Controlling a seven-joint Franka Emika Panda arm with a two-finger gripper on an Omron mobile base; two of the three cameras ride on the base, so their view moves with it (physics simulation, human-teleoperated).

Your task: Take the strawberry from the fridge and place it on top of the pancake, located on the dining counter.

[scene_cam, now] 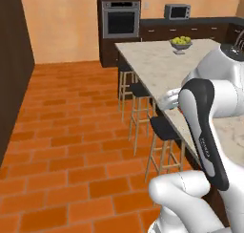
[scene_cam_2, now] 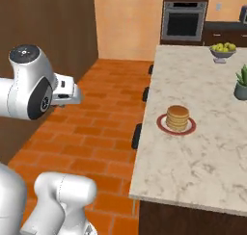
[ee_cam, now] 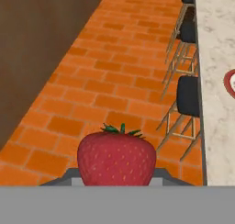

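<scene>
A large red strawberry (ee_cam: pixel 116 156) with a green leafy cap sits between the fingertips of my gripper (ee_cam: pixel 117 173), which is shut on it, above the brick floor. The pancake (scene_cam_2: pixel 177 117) is a short golden stack on a red-rimmed plate (scene_cam_2: pixel 163 126) near the left edge of the beige marbled dining counter (scene_cam_2: pixel 202 162). A sliver of that plate (ee_cam: pixel 231 83) shows at the right edge of the hand view, ahead and to the right of the berry. My arm's hand end (scene_cam_2: pixel 66 93) hangs left of the counter. The fridge is out of view.
Dark-seated stools (scene_cam: pixel 164 129) line the counter's left side over the orange brick floor (scene_cam: pixel 71 132). A bowl of green fruit (scene_cam_2: pixel 222 50) and a potted plant (scene_cam_2: pixel 240 84) stand farther along the counter. A dark brown panel wall (ee_cam: pixel 41 48) runs on the left. A wall oven (scene_cam: pixel 121 19) is at the back.
</scene>
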